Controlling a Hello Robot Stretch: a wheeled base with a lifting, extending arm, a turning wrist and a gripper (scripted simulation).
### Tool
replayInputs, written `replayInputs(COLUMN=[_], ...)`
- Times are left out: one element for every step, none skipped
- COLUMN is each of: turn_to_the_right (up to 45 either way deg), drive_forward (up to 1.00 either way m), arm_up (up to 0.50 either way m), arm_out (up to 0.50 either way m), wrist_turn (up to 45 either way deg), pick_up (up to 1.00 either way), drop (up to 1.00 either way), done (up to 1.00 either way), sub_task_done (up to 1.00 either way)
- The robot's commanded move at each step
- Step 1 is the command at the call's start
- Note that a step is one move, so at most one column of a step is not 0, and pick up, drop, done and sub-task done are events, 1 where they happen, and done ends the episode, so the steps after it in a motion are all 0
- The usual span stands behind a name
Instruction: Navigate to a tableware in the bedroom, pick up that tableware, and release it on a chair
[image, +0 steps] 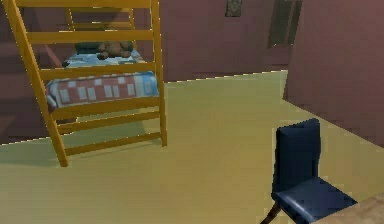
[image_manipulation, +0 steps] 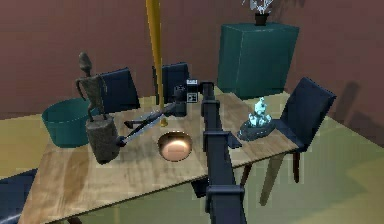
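Wooden tabletop (image_manipulation: 90, 175) in the arm side view, with maroon walls and a teal cabinet (image_manipulation: 258, 58) behind. You had the arm (image_manipulation: 222, 170) reaching across the table. The gripper (image_manipulation: 138, 125) lay low over the wood between a dark statue (image_manipulation: 92, 88) on its block and a copper-coloured bowl (image_manipulation: 175, 146). The bowl, the likely tableware of the task, sat on the table just left of the arm bar. You could tell from the arm side view that the jaws stood open, and that the gripper held nothing. A teal tub (image_manipulation: 68, 122) stood by the table's left corner, and a small glassy ornament (image_manipulation: 258, 124) lay right of the arm.

Risks, as judged:
- (a) The fingers pointed toward the statue's block rather than the bowl, so a sideways correction could topple the tall, narrow statue.
- (b) The bowl's smooth, rounded wall would probably slide away if you nudged its rim instead of bracketing it.
- (c) The arm bar passed close beside the bowl and could shove it on retraction.

Forward view: a wooden bunk bed (image: 100, 70) and a dark blue chair (image: 305, 175) on open floor. The chair was a plausible release point, though a round bowl let go from height might skid off its seat.
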Motion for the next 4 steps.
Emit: replayInputs(turn_to_the_right=[0.0,0.0,0.0,0.0], drive_forward=[0.00,0.00,0.00,0.00], arm_up=[0.00,0.00,-0.30,0.00], arm_out=[0.00,0.00,0.00,0.00], wrist_turn=[45.0,27.0,0.0,0.0], pick_up=[0.00,0.00,0.00,1.00], drop=[0.00,0.00,0.00,0.00], done=[0.00,0.00,0.00,0.00], sub_task_done=[0.00,0.00,0.00,0.00])
